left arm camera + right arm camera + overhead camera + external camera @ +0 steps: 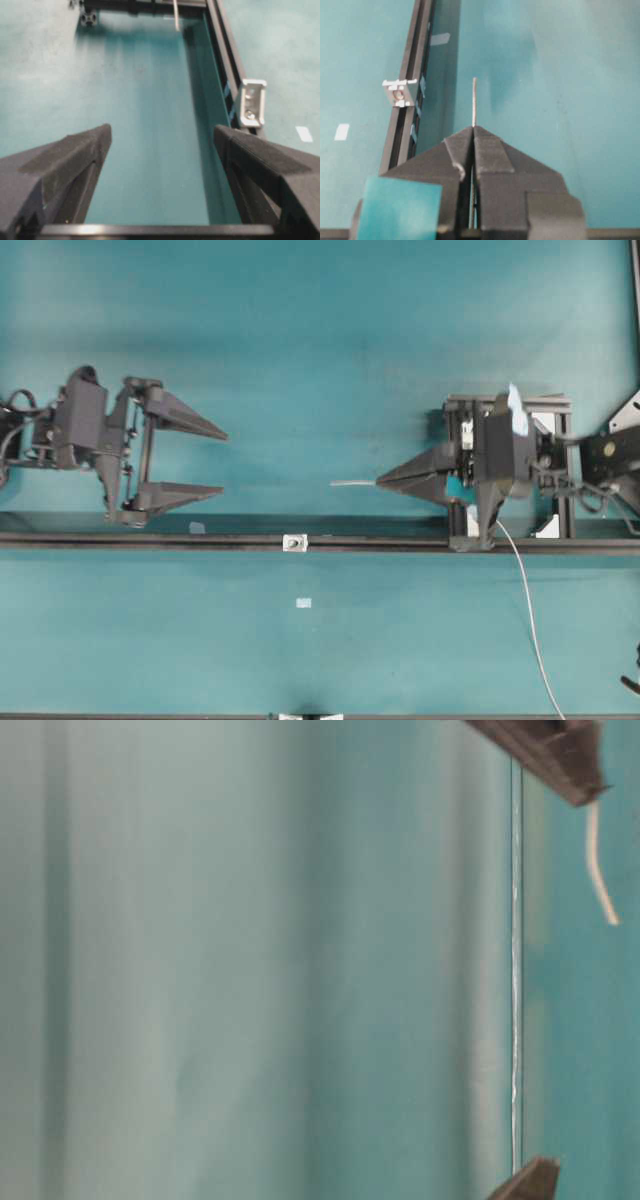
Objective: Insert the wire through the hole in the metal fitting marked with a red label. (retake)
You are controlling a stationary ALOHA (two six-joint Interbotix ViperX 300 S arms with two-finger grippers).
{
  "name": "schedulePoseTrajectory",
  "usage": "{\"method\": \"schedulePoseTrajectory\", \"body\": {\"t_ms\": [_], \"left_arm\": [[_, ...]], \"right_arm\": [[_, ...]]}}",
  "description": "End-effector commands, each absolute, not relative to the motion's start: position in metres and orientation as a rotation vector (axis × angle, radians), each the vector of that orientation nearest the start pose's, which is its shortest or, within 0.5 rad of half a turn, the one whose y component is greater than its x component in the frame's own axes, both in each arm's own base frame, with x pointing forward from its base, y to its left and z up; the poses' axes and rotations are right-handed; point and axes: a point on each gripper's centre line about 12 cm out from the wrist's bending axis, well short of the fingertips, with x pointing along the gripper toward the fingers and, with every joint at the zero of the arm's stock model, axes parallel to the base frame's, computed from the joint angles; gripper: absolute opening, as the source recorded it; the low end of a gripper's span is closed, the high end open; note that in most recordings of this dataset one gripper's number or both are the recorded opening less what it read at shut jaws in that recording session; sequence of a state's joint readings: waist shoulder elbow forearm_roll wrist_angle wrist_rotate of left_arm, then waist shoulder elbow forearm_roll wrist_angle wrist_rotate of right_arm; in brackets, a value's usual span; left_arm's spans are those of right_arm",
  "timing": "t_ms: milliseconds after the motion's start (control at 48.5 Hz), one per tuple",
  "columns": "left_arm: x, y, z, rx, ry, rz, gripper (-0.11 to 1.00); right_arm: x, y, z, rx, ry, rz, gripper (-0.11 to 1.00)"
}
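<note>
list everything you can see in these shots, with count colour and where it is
wire: one, pale silvery-grey, short end sticking out of the right gripper's tips, the rest trailing off behind that arm
metal fitting: one, shiny silver, mounted on the rail
rail: one, black, running across the table
flat tag: one, pale blue, on the table below the fitting
table: one, teal
left gripper: one, black, open, holding nothing
right gripper: one, black, shut on the wire
</note>
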State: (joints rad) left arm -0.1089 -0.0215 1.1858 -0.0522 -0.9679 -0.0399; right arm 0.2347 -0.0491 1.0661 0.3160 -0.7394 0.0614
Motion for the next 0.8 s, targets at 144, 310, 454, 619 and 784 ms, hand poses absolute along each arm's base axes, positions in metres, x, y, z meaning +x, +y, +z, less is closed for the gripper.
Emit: {"method": "schedulePoseTrajectory", "body": {"t_ms": [144,310,454,619,784], "left_arm": [[0.304,-0.038,0.118,-0.052,0.167,-0.09,0.53],[0.306,-0.048,0.115,-0.051,0.14,-0.119,0.53],[0.306,-0.058,0.111,-0.057,0.114,-0.137,0.53],[0.316,-0.066,0.097,-0.053,0.117,-0.154,0.53],[0.324,-0.068,0.082,-0.053,0.131,-0.153,0.53]], "right_arm": [[0.319,0.081,0.137,0.204,0.225,-0.016,0.02],[0.319,0.1,0.129,0.199,0.218,-0.015,0.02],[0.321,0.113,0.12,0.2,0.211,-0.017,0.02],[0.325,0.118,0.106,0.187,0.212,-0.047,0.02],[0.328,0.117,0.095,0.175,0.212,-0.073,0.02]]}}
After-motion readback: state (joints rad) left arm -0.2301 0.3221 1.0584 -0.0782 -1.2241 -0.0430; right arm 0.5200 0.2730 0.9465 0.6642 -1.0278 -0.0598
